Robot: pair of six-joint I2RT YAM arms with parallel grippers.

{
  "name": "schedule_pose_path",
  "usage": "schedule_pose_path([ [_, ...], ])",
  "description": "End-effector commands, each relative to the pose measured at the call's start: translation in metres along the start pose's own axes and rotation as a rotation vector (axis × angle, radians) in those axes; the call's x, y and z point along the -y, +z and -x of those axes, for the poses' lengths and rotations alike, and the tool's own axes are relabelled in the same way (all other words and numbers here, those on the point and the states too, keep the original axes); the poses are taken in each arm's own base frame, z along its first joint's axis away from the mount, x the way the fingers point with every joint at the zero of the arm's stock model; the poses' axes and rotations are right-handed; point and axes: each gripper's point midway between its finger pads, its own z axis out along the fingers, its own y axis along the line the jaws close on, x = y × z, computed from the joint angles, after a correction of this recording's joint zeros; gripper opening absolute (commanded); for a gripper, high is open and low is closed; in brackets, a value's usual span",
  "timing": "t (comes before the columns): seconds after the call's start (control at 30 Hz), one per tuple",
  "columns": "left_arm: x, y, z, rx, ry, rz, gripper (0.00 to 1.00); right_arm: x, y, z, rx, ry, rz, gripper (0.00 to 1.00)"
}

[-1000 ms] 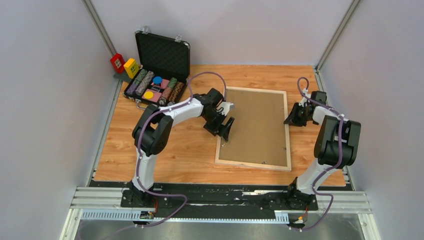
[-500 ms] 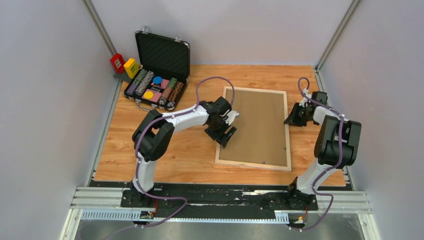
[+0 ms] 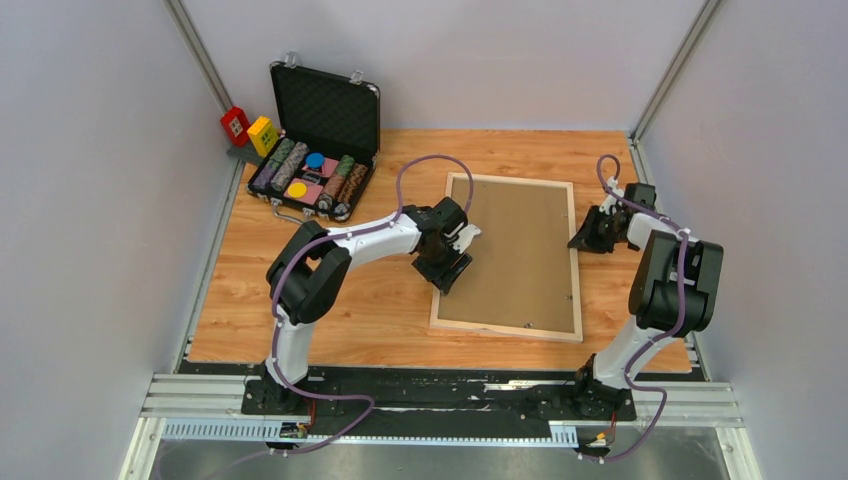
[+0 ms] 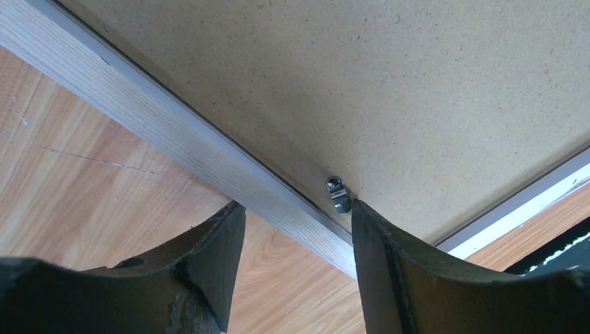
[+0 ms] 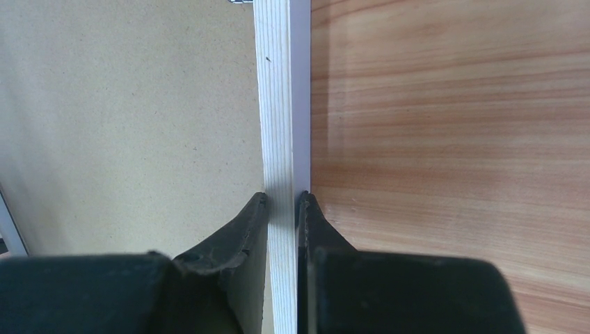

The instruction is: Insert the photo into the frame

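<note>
Frame (image 3: 505, 330) lies flat on bench (image 3: 370, 320), backing board (image 3: 520, 250) up. Left gripper (image 4: 296, 209) is wide open and holds nothing. It straddles the frame's long rail, with the turn clip (image 4: 339, 195) just ahead, beside its right finger. Right gripper (image 5: 282, 198) is pinched onto the opposite rail. The left arm is nearer the clip. Photo not visible, likely under the board.

On table (image 3: 330, 320), frame (image 3: 505, 330) with backing board (image 3: 525, 255) inside; case (image 3: 325, 118) behind, far left.

The backing board (image 3: 522, 250) fills the frame (image 3: 506, 330), hiding whatever lies beneath. Both wrist views crop the frame. Contents of the black case (image 3: 325, 105) are mostly poker chips.
</note>
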Motion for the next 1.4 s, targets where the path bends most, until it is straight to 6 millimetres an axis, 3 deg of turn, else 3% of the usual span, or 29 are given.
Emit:
schedule_pose_path([
  [0.0,0.002,0.007,0.002,0.004,0.013,0.004,0.64,0.0,0.002,0.0,0.004,0.029,0.028,0.0],
  [0.6,0.001,-0.003,0.014,0.04,0.031,0.019,0.37,-0.001,0.004,-0.002,-0.004,0.032,0.043,0.0],
  [0.7,0.002,-0.008,0.017,0.053,0.037,0.018,0.45,-0.002,0.004,-0.001,-0.003,0.031,0.045,0.0],
  [0.8,0.003,-0.012,0.019,0.064,0.038,0.017,0.63,-0.002,0.004,-0.002,-0.005,0.033,0.046,0.0],
  [0.93,0.003,-0.012,0.021,0.066,0.038,0.012,0.73,-0.002,0.004,-0.002,-0.005,0.033,0.046,0.0],
  [1.13,0.0,-0.008,0.023,0.056,0.048,0.026,0.72,-0.003,0.003,-0.002,-0.004,0.032,0.048,0.0],
  [1.37,-0.005,-0.001,0.023,0.048,0.064,0.041,0.62,-0.002,0.004,-0.003,-0.008,0.034,0.049,0.0],
])
